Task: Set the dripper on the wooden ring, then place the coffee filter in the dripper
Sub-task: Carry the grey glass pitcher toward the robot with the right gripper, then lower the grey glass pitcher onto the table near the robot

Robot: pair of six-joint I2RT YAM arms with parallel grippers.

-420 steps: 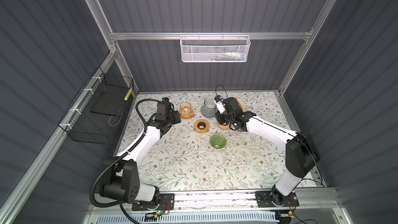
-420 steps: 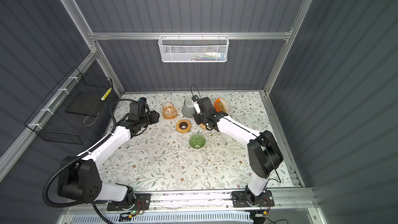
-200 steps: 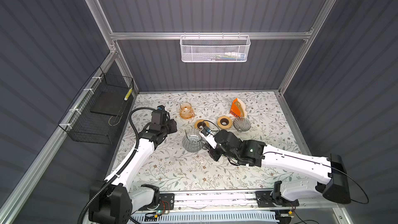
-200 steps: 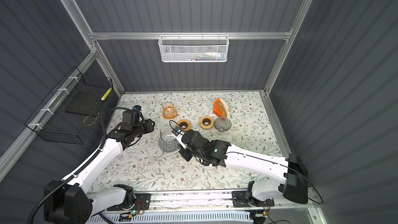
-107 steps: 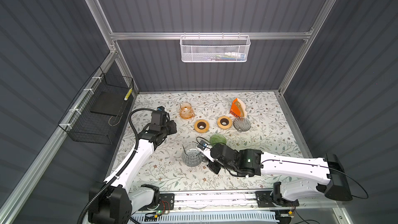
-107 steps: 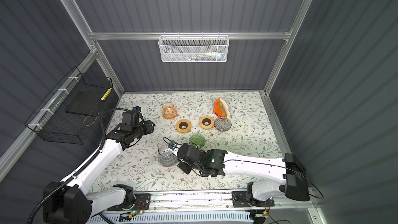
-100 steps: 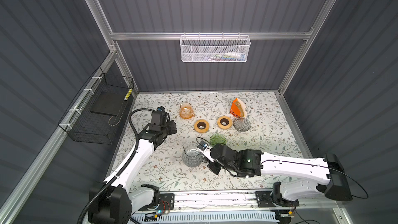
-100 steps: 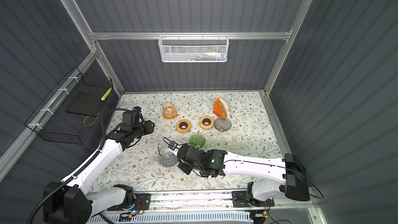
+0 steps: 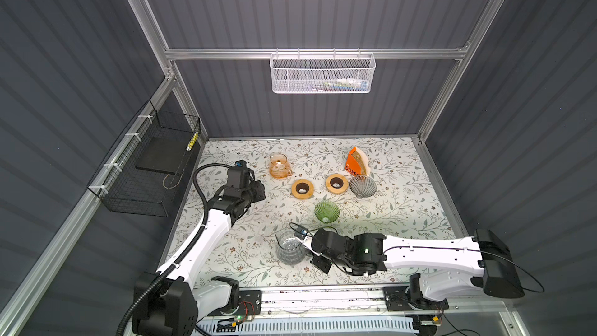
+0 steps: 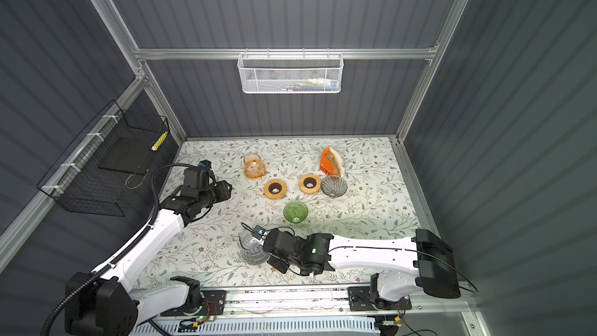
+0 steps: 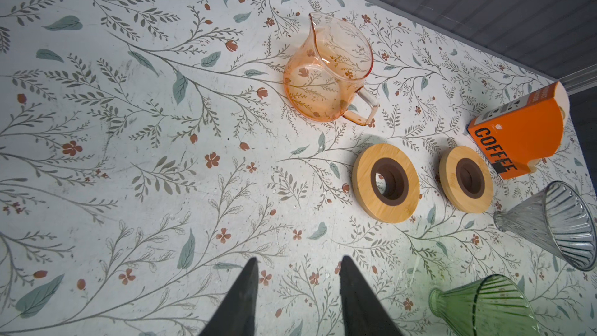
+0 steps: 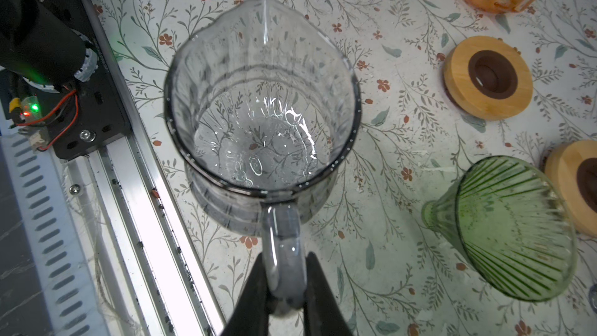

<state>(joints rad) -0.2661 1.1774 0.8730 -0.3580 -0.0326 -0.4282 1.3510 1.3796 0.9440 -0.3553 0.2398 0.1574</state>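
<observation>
**Server in hand, filters untouched**

The right end effector [image 12: 284, 266] is clamped narrow on the handle [image 12: 284, 247] of the clear server [image 12: 265, 124], one finger on each side of the loop. It grips by the handle because the glass body is too wide and slick to hold. The server stands upright, spout pointing away from the wrist, close to the table's [image 9: 387, 221] front edge and a little left of its middle. Whether its base rests on the table or hangs just above it, I cannot tell. I judge this to be groundwork: a vessel set within easy reach, ready to take a dripper.

The green dripper [image 12: 510, 237] stands upright just behind the server, mouth up.

The left end effector [image 11: 298, 269] hangs over the table near the left edge, jaws partly apart and holding nothing – parked clear of the work, by the look of it.

Further back are two wooden rings [image 11: 386, 182] side by side, with the grey dripper [image 11: 555, 221] upright, touching or just beside the right-hand one. The orange jug [image 11: 326, 72] stands upright toward the back edge, left of the middle.

The filters [image 9: 361, 160] sit in an orange box [image 11: 517, 134] toward the back edge, right of the middle – well apart from both end effectors. The box reads "COFFEE" in black capitals; its smaller print is too fine to read. No filter is in either dripper yet.
</observation>
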